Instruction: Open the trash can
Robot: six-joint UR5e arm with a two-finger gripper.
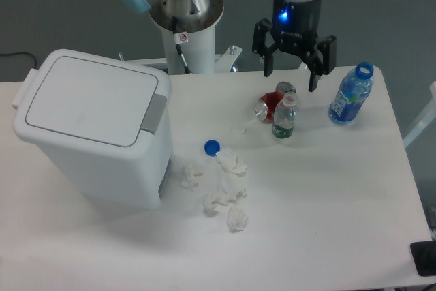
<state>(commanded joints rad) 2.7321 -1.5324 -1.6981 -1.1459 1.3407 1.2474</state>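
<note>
The trash can [92, 131] is a large white bin at the left of the table, its flat lid down and a grey push tab [154, 114] on its right edge. My gripper [291, 81] hangs open above the table's far side, well to the right of the can, with nothing between its fingers. It sits high above a red can and a small bottle.
A crushed red can [271, 105] and a small clear bottle [283, 118] lie under the gripper. A blue-tinted bottle [350, 95] stands at the right. A blue cap [212, 146] and several crumpled tissues [225, 185] lie mid-table. The robot base [185, 15] stands behind.
</note>
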